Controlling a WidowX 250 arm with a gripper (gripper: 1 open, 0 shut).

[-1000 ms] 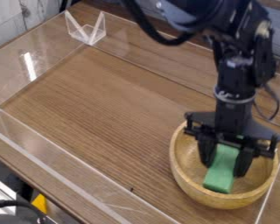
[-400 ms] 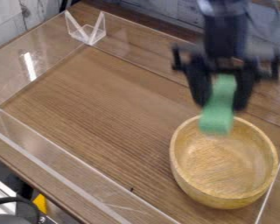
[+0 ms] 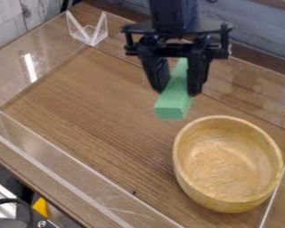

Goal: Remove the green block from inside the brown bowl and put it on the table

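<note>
While matte green and kinda elongated, the green block (image 3: 174, 101) is gripped by the gripper (image 3: 175, 82), held up-left of the brown bowl (image 3: 227, 164).

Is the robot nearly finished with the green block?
Partly. The brown bowl looks empty, so the block is out. The pincer holds the green block up in the air, beside the bowl. Putting it down on the table is left.
</note>
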